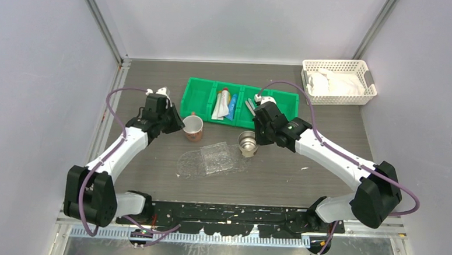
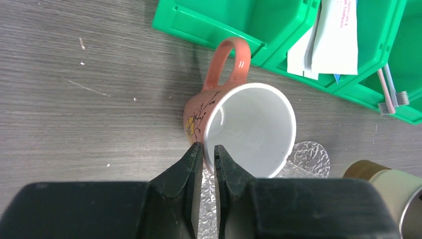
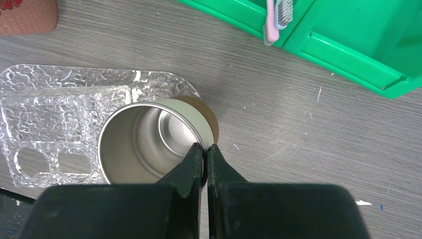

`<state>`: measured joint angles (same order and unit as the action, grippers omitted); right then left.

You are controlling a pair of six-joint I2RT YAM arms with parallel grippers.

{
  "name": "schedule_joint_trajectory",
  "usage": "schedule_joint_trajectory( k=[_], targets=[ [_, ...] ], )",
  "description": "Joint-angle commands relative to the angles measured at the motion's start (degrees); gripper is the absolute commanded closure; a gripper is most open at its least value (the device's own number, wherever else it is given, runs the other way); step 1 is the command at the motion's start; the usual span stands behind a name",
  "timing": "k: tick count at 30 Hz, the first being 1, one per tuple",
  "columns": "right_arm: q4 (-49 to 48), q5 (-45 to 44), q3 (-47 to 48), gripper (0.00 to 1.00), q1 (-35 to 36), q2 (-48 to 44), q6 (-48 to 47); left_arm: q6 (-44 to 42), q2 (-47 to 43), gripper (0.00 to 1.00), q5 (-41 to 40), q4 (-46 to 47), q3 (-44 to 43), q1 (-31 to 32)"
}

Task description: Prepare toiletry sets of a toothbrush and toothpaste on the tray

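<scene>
A pink mug (image 2: 249, 129) stands at the clear crinkly tray's (image 1: 210, 160) far left corner. My left gripper (image 2: 208, 148) is shut on the mug's near rim, one finger inside and one outside. A steel cup (image 3: 144, 139) stands at the tray's (image 3: 50, 119) right end, and my right gripper (image 3: 205, 148) is shut on the cup's rim. The toothpaste tubes, a white one (image 1: 220, 107) and a blue one (image 1: 232, 106), lie in the green bin (image 1: 202, 94). The toothbrushes (image 1: 250, 105) lie in the compartment to their right, a pink one (image 3: 271, 20) among them.
A white lattice basket (image 1: 337, 81) with white cloth stands at the far right. The green bin runs along the back, just beyond both cups. Grey walls close in the table on the left, right and far sides.
</scene>
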<state>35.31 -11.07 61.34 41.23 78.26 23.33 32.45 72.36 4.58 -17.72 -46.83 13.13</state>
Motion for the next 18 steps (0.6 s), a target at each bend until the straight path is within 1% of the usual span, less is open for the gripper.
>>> schedule_joint_trajectory(
  k=[1, 6, 8, 9, 10, 11, 13, 15, 16, 17, 18],
  targets=[
    [-4.3, 1.7, 0.3, 0.99, 0.0, 0.3, 0.7, -1.1, -4.1, 0.84, 0.8, -5.2, -3.5, 0.5],
    [-5.4, 3.1, -0.3, 0.99, 0.0, 1.0, 0.7, -1.1, -8.2, 0.84, -0.1, -9.5, -4.2, 0.6],
    [-5.9, 3.2, -0.6, 0.99, -0.1, 1.3, 0.7, -1.2, -8.9, 0.82, -0.5, -10.3, -4.4, 0.6],
    [-5.9, 3.3, -0.7, 0.99, 0.0, 1.6, 0.7, -1.3, -8.7, 0.79, -1.0, -10.5, -4.5, 0.6],
    [-6.1, 3.3, -0.8, 0.99, 0.0, 1.7, 0.8, -1.3, -8.3, 0.72, -1.0, -10.4, -4.6, 0.6],
    [-6.2, 3.2, -0.8, 0.99, 0.0, 2.0, 0.8, -1.3, -7.7, 0.69, -0.8, -10.3, -4.8, 0.6],
    [-6.4, 3.0, -0.8, 0.99, 0.0, 2.6, 0.8, -1.1, -6.4, 0.63, -0.5, -9.8, -5.0, 0.7],
    [-6.0, 2.6, -0.3, 0.99, 0.0, 3.5, 0.6, -1.0, -5.0, 0.61, -0.6, -9.1, -5.1, 1.1],
    [-5.8, 2.6, 0.1, 0.98, -0.1, 4.2, 0.5, -1.0, -4.5, 0.61, -0.7, -8.9, -5.2, 1.2],
    [-5.5, 2.8, 0.4, 0.94, 0.0, 4.8, 0.4, -1.1, -4.0, 0.61, -0.7, -8.7, -5.3, 1.3],
    [-5.3, 2.9, 0.7, 0.86, 0.0, 5.3, 0.4, -1.0, -3.5, 0.61, -0.8, -8.4, -5.3, 1.4]
  ],
)
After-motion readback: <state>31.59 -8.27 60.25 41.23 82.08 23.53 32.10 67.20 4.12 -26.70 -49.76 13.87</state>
